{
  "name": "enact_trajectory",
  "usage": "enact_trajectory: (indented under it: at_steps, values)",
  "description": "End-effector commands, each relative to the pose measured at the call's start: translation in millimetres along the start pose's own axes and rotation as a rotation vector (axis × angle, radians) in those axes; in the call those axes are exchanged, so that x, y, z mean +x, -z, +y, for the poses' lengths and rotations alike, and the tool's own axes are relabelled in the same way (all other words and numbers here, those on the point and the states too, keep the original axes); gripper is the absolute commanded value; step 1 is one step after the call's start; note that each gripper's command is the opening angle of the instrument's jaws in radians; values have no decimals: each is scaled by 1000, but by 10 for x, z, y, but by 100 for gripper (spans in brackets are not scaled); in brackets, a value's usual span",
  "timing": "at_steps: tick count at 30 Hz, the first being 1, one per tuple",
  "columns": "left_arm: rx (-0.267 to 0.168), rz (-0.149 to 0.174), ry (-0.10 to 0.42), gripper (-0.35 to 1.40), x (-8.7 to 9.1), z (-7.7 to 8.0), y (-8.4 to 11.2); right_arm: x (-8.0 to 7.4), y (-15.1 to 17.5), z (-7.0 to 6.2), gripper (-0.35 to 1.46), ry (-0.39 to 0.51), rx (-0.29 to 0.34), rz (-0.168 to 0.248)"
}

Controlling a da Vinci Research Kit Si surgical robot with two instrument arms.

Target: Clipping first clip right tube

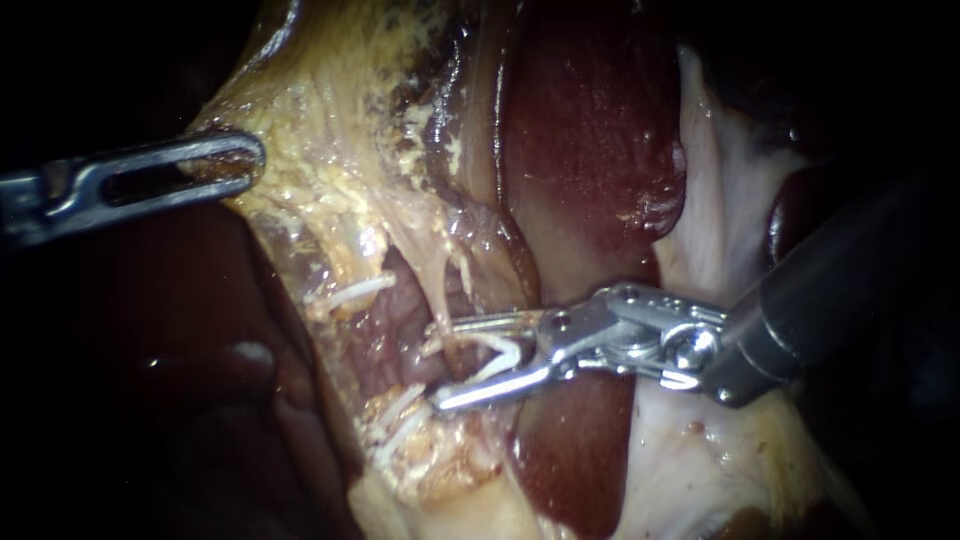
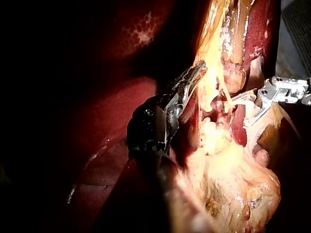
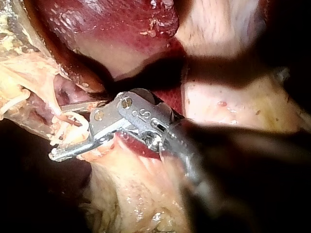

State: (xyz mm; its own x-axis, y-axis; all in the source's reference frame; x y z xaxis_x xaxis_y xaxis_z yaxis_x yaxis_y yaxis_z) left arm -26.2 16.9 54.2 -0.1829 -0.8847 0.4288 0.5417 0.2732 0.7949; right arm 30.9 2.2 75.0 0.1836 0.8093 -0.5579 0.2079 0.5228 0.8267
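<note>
The right tube (image 1: 447,305), a thin pale strand, runs down the opened gap beside the dark red liver (image 1: 590,150) and passes between the jaws of the right instrument (image 1: 440,366). Those jaws stand apart and hold an open white clip (image 1: 508,352), one leg on either side of the tube.

Judgement: before closing, the tube should sit deep in the clip and square across it, with both jaw tips visible beyond it.

The left instrument (image 1: 255,158) has its jaws closed on yellow fatty tissue (image 1: 320,170), pulling it taut. No container is in view.
</note>
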Motion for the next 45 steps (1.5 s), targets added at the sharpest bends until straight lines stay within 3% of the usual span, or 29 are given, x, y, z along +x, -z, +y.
enact_trajectory:
  at_steps: [1,13,18,26,45]
  values:
    - [0,0,0,-35,0,0,0,-1,-3,-1,56,-6,11,-8]
    - [-1,-1,0,-35,0,-1,-2,-36,-40,7,56,-62,59,-42]
    - [-1,-1,0,-35,0,-1,-2,-50,-47,4,56,-91,89,-63]
    - [-1,0,0,-35,0,-1,0,-46,-24,-8,53,-106,97,-65]
    - [-1,-1,0,-35,0,-2,-1,-57,-32,3,44,-111,83,-59]
